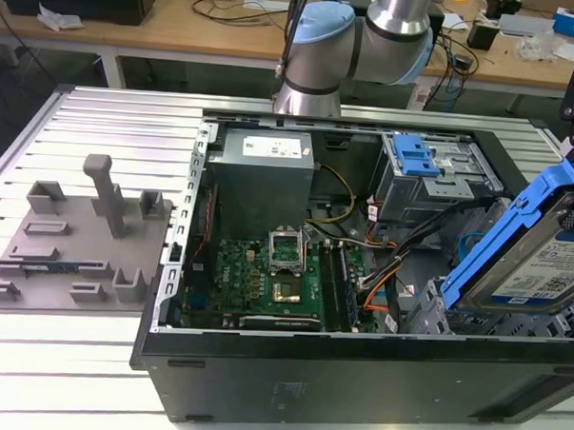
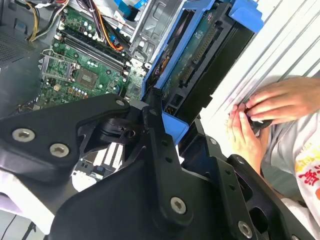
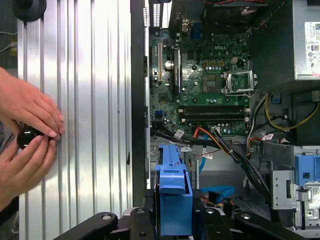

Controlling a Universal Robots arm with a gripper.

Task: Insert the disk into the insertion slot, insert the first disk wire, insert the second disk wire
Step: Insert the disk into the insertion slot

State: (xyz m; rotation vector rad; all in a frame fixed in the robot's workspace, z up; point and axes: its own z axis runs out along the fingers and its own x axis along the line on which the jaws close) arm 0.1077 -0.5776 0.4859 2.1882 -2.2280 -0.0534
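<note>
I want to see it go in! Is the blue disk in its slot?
Out. The disk hangs tilted above the case, in the gripper.

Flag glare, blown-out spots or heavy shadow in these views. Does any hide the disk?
Exterior view: even light, no glare on the disk; the computer case interior is dimmer. Second wrist view: the ribbed table is washed out to white beside the disk, its underside dark. First wrist view: bright streaks on the table, circuit board evenly lit.

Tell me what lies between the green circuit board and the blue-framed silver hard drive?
Exterior view: orange and black cables between circuit board and hard drive.
</note>
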